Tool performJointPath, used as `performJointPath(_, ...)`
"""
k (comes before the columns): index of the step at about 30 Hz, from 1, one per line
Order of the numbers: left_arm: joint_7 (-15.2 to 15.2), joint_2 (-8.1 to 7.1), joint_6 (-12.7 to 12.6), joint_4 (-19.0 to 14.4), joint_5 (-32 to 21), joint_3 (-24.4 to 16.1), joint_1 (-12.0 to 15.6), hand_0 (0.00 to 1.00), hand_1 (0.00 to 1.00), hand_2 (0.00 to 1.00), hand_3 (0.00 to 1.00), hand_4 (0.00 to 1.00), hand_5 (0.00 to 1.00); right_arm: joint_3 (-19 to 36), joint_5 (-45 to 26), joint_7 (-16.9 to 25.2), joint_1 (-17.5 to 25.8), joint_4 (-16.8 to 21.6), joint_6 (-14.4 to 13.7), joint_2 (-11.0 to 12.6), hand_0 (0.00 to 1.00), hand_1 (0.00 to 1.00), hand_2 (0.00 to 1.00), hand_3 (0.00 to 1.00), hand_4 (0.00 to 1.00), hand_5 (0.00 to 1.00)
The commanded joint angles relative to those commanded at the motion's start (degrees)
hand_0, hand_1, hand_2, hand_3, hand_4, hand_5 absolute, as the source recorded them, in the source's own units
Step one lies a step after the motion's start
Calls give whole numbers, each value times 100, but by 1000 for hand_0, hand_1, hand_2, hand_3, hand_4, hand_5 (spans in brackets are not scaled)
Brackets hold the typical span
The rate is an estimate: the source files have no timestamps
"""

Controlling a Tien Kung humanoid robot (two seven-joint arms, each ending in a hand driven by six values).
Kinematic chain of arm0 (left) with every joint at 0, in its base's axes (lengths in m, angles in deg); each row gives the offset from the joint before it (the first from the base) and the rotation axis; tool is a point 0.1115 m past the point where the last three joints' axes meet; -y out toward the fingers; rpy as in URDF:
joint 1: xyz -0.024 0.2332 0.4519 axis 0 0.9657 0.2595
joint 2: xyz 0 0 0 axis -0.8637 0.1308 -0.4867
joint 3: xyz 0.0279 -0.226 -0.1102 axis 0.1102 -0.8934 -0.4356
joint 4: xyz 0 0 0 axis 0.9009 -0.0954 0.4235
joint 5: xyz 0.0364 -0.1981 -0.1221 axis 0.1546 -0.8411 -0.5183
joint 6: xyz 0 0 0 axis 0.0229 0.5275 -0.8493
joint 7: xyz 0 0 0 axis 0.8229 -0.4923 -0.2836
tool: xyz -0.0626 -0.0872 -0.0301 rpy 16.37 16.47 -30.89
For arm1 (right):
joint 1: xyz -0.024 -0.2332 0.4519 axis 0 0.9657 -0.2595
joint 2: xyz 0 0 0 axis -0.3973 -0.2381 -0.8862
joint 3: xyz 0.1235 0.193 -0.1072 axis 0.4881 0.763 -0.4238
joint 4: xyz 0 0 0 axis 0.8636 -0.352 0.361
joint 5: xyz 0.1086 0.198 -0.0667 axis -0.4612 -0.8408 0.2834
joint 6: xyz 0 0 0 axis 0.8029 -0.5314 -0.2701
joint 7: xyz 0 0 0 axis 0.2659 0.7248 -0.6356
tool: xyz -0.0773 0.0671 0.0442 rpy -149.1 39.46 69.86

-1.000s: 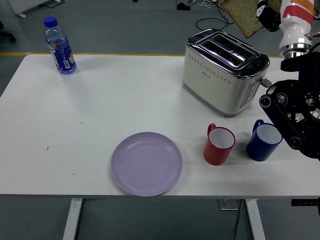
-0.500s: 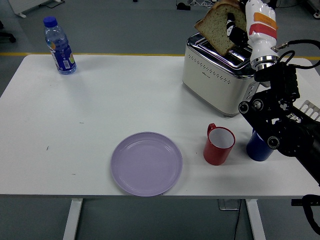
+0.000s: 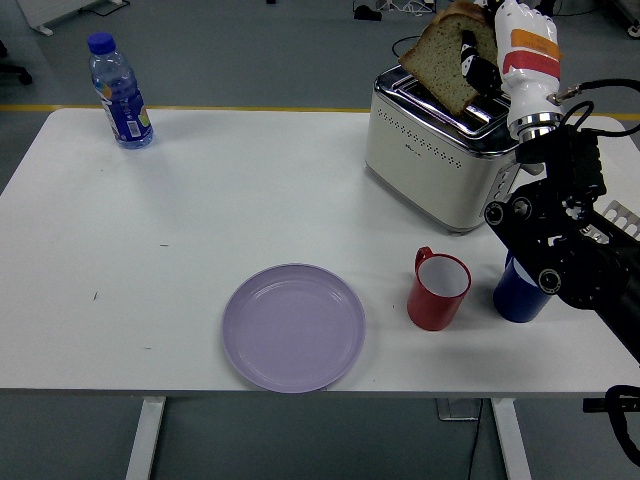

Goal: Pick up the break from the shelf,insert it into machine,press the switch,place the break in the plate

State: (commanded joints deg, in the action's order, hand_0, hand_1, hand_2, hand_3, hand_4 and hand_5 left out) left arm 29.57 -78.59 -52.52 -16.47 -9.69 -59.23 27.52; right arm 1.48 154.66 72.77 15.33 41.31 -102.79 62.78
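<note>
— Where's the bread right now?

— The slice of bread point(image 3: 443, 56) is up over the toaster point(image 3: 447, 143), tilted, with its lower corner right at the slots on top. I can't tell whether it has gone into a slot or only touches the rim.

— And who's got it?

— The right hand point(image 3: 497, 50), the white one with the orange band on the wrist. Its dark fingers point(image 3: 470, 62) are clamped on the right side of the slice. The black arm point(image 3: 560, 245) comes in from the right edge and bends up to it.

— What about the plate?

— The lilac plate point(image 3: 293, 327) sits near the front edge of the white table point(image 3: 180, 220), well apart from the toaster, with nothing on it.

— Anything else nearby?

— A red mug point(image 3: 438, 290) stands in front of the toaster, and a blue mug point(image 3: 520, 292) is just beside it, partly hidden behind the arm. Over in the far left corner there's a water bottle point(image 3: 120, 92) with a blue cap and label, upright.
</note>
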Motion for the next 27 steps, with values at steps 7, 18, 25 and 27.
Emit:
performJointPath(7, 7, 2, 0, 0, 28, -14, -13, 418, 488, 530, 604, 418, 998, 36, 61, 65, -29, -318, 0, -8, 306, 267, 339, 472, 454, 2)
performJointPath(18, 7, 6, -5, 0, 35, -23, -40, 417, 488, 531, 605, 419, 998, 49, 135, 52, -68, -630, 0, -9, 311, 271, 340, 474, 453, 2)
performJointPath(25, 6, 5, -8, 0, 20, -17, -56, 417, 488, 530, 605, 419, 998, 61, 121, 41, -93, -674, 142, -18, 548, 546, 610, 733, 595, 2)
performJointPath(27, 5, 5, -8, 0, 14, -17, -62, 417, 488, 530, 605, 419, 998, 61, 77, 87, -101, -678, 214, -19, 548, 546, 610, 733, 595, 2)
